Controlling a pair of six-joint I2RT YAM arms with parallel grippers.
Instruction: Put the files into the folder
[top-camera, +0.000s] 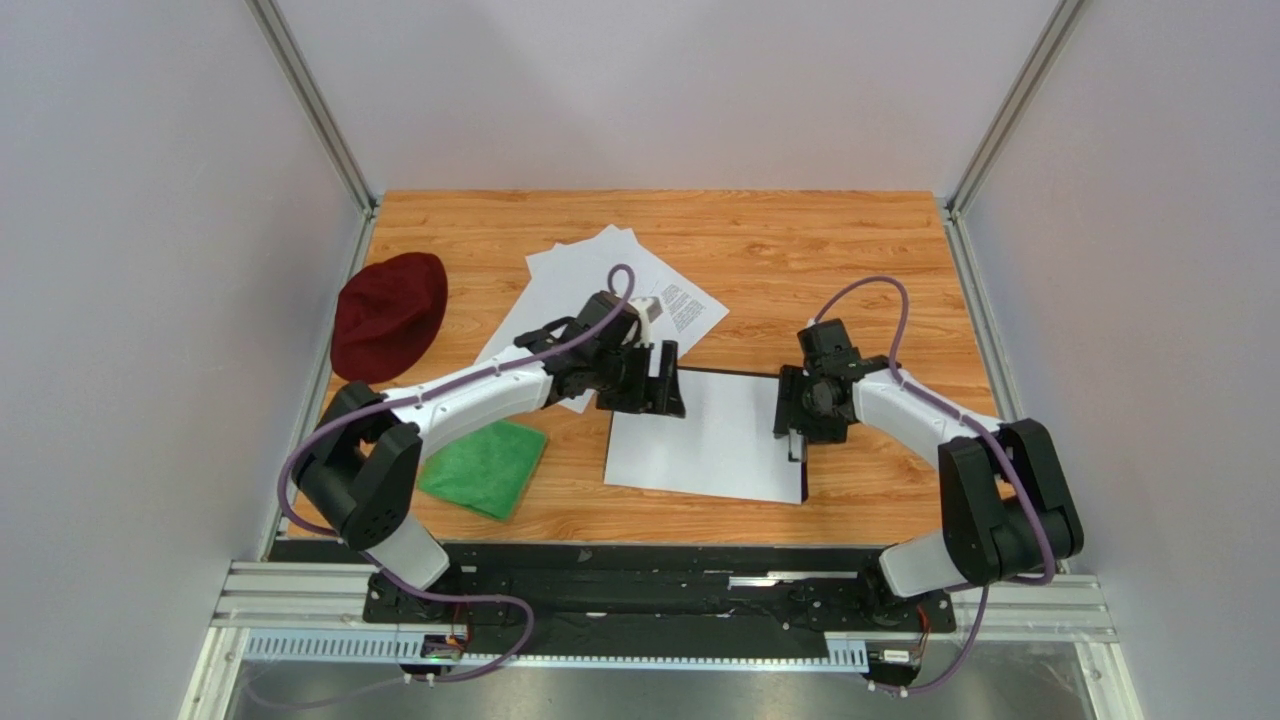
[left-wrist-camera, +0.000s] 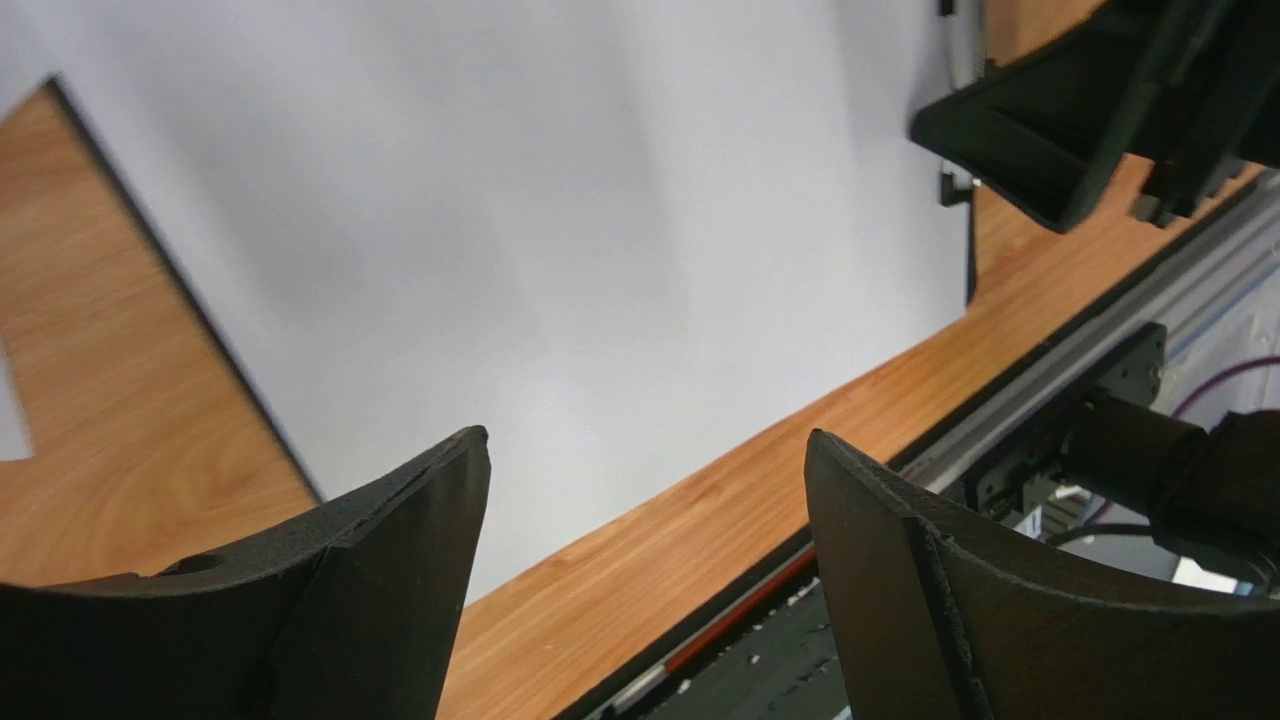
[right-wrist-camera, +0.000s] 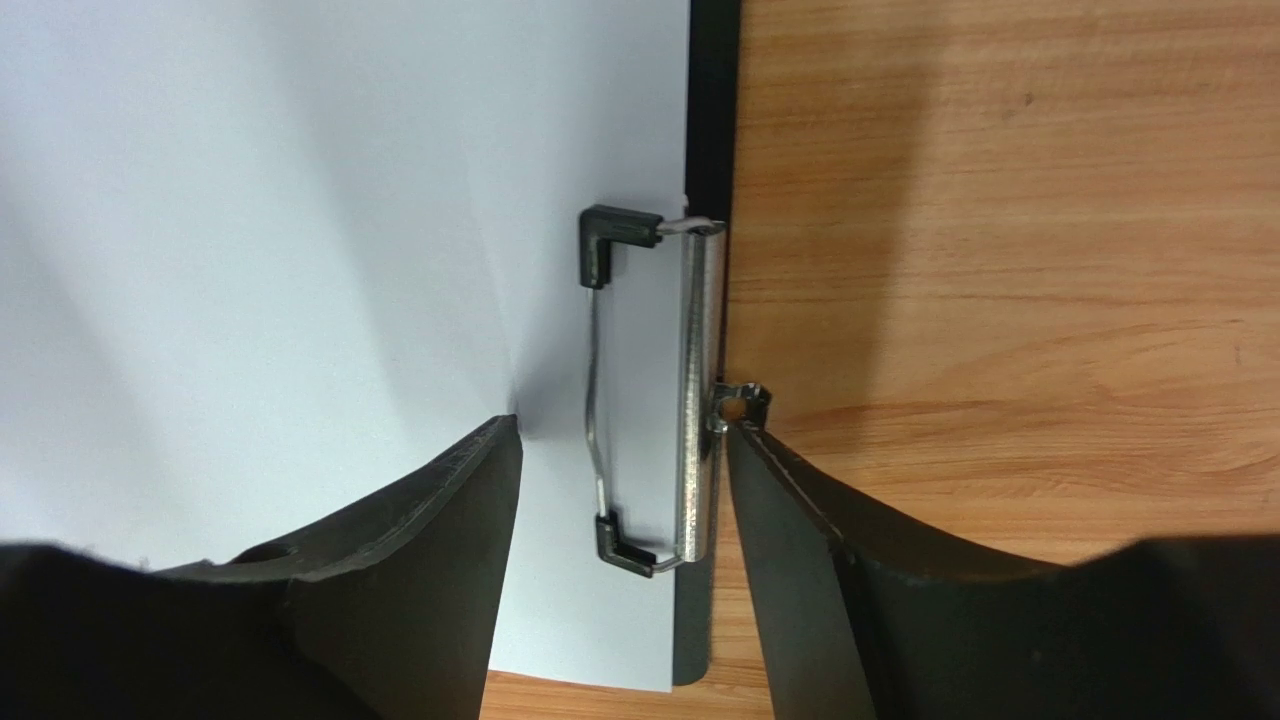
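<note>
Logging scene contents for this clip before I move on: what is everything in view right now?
loose files: several overlapping, exact count unclear, white, one with printed text, far left-centre of the table
clipped file: one, white, centre, lying on the folder
folder: one, black, centre, mostly covered by the clipped file
clip: one, silver with black tips, at the folder's right edge, over the sheet
hat: one, dark red, left side
cloth: one, green, near left
table: one, wood
left gripper: one, black, open, at the clipped file's left edge
right gripper: one, black, open, astride the clip
</note>
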